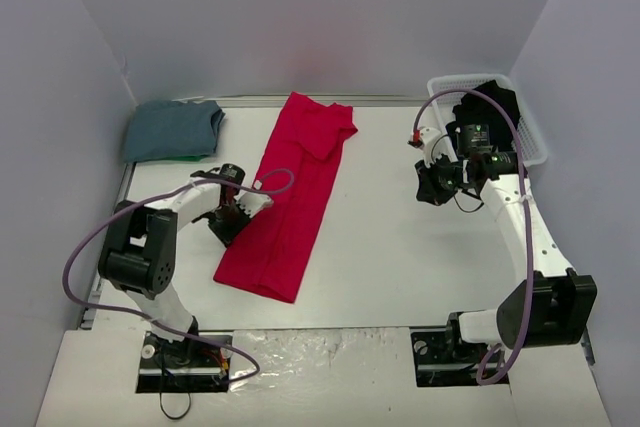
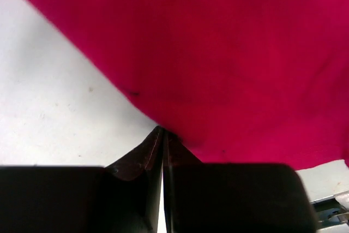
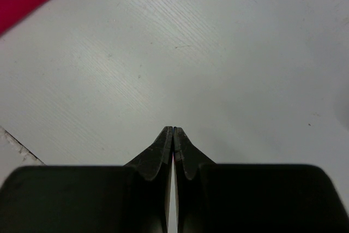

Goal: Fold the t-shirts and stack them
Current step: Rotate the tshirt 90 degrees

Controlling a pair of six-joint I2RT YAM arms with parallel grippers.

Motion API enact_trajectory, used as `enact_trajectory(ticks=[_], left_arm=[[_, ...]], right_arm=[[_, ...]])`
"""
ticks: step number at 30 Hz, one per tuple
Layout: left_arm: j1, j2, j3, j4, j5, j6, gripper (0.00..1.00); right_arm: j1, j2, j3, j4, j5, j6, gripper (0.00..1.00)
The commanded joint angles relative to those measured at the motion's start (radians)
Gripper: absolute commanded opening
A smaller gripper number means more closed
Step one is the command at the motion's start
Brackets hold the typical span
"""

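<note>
On table [image 1: 400, 247] left side, left fingers [image 2: 142, 159] clenched at red t-shirt [image 1: 295, 187] edge, prob pinching it; right fingers [image 3: 158, 151] clenched, empty. Soft, light, floppy: take hem corners, not mid-cloth.

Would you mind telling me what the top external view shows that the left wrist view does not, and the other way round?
Only top external: the folded blue-grey t-shirt, the white basket holding the black t-shirt, and the right gripper above the table. Only left wrist: the left gripper close up, its tips shut right at the edge of the red t-shirt; whether they pinch cloth is unclear. Both: the red t-shirt and the table.
</note>
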Motion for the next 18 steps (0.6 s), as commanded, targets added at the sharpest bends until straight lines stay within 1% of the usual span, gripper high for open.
enact_trajectory(ticks=[1,8,15,18], left_arm=[[-0.039,0.053,0.013,-0.035,0.052,0.02,0.02],[-0.099,0.089,0.029,-0.038,0.087,0.031,0.02],[-0.216,0.071,0.061,-0.064,0.167,0.075,0.02],[-0.25,0.072,0.091,-0.091,0.191,0.092,0.02]], right_arm=[[-0.004,0.015,0.002,-0.025,-0.022,-0.003,0.0],[-0.004,0.044,0.008,-0.025,-0.011,0.003,0.0],[-0.003,0.088,0.019,-0.027,0.012,0.02,0.0],[-0.001,0.099,0.023,-0.027,0.021,0.025,0.0]])
